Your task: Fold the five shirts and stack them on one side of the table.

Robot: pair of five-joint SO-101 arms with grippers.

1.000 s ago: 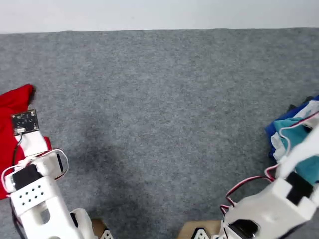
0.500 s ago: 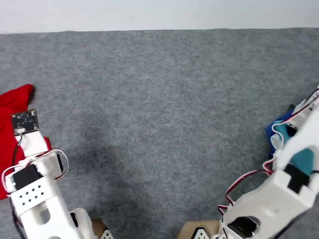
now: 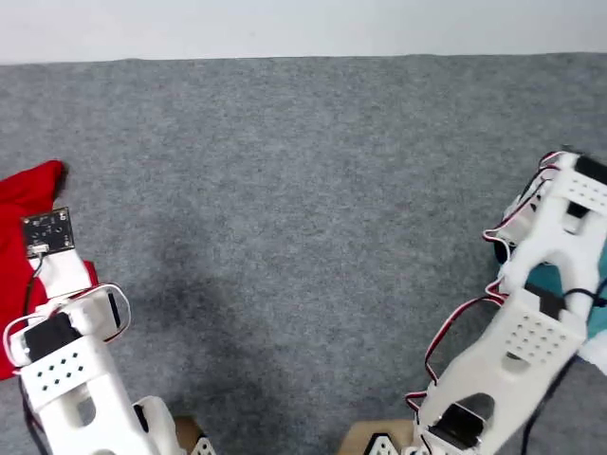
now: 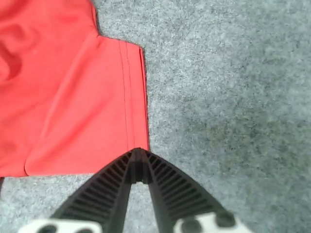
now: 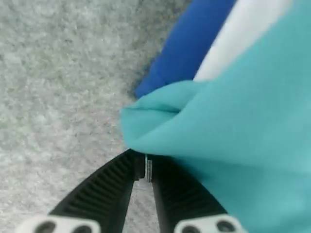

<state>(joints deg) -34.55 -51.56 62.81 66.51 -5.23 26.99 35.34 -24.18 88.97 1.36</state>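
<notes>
The left pincer (image 4: 138, 167) is hanging with its jaws pressed fully together and holding nothing, its tips just beside the stitched hem of the red shirt (image 4: 73, 97). The right pincer (image 5: 146, 167) is likewise showing its jaws closed to a thin slit. A fold of the teal shirt (image 5: 233, 145) is lying right at its tips, and its edge is pinched between them. In the high view the red shirt is lying at the left edge of the grey table cover (image 3: 303, 190), partly running out of frame. The teal shirt is sitting at the right edge under the right arm (image 3: 531, 341), heaped with a blue shirt (image 5: 194, 48) and a white shirt (image 5: 248, 29). Risk, as judged: the heap is layered closely, so a deep bite there is likely to be taking two or three shirts at once and dragging the lot. A shallow bite on the rounded fold is liable to be slipping off. On the left, closed jaws nudging the hem could be bunching the cloth or easing it off the table edge. The red shirt's visible part is running lengthwise from the near side toward the far side, with one corner pointing away from the arm bases. The teal shirt is too crumpled to be giving a long axis, and its folded corner is pointing toward the bare cover.
</notes>
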